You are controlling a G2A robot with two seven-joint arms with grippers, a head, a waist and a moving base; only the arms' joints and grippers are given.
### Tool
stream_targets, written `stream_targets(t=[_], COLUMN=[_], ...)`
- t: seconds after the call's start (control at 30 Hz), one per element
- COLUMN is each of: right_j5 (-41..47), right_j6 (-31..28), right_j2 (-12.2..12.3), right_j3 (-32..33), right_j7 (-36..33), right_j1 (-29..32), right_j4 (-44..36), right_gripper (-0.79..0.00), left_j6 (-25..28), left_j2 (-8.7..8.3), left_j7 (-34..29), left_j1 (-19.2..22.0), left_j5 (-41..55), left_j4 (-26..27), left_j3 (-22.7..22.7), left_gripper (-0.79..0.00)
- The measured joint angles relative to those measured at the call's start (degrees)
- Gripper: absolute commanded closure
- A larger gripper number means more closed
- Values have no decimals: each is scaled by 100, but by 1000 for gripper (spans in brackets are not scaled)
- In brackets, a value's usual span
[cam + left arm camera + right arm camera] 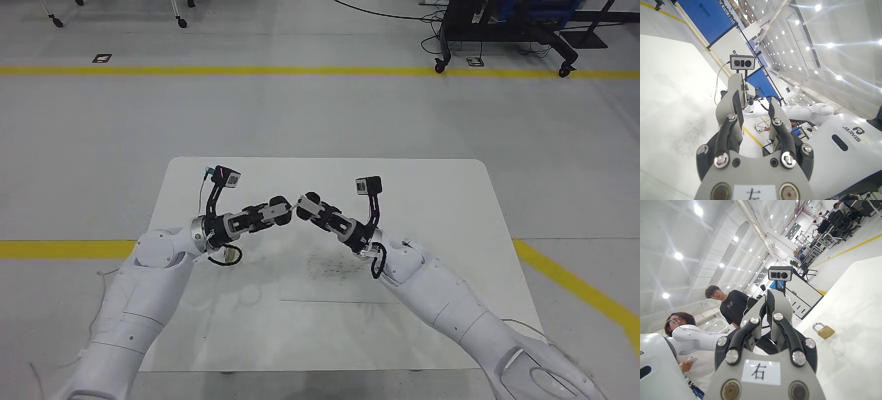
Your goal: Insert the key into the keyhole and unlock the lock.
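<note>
A brass padlock (823, 331) with a silver shackle lies flat on the white table (430, 200). In the top view the padlock (228, 255) sits under the left forearm. Both grippers meet tip to tip above the table's middle. My right gripper (769, 306) is shut, and in the left wrist view a thin metal piece, apparently the key (743, 86), sits edge-on between its fingers. My left gripper (755, 107) is partly open, its jaws closing, with the right gripper (743, 89) just beyond one of its pads. In the top view the left gripper (288, 211) and right gripper (304, 205) almost touch.
A scuffed grey patch (340, 265) marks the tabletop below the right arm. The table's far edge and right half lie bare. Yellow floor lines (300, 70) and wheeled carts (500, 35) are well off the table.
</note>
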State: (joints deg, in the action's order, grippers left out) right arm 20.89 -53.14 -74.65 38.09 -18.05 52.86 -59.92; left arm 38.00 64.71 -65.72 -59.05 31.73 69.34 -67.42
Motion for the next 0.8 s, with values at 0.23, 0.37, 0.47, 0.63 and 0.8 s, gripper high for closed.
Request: stream_targets(t=[0.23,0.37,0.47,0.63,0.8], right_j5=[-158,-291,-371,-496,-686], right_j6=[39,92,121,158,188], right_j2=[-53,-75,-89,-108,-117], right_j3=[115,185,233,327,435], right_j7=[-48,-30,-44,-48,-3], right_j1=[67,110,152,219,286], right_j4=[38,27,-1,-39,-89], right_gripper=[0,0,0,0,0], left_j6=[-53,-80,-93,-100,-93], left_j2=[-1,5,8,5,-2], left_j7=[102,226,308,463,590], left_j1=[35,32,21,-16,-64], left_j5=[-188,-372,-464,-574,-688], left_j4=[-29,0,30,37,68], left_j3=[27,78,107,103,95], left_gripper=[-188,-139,-9,0,0])
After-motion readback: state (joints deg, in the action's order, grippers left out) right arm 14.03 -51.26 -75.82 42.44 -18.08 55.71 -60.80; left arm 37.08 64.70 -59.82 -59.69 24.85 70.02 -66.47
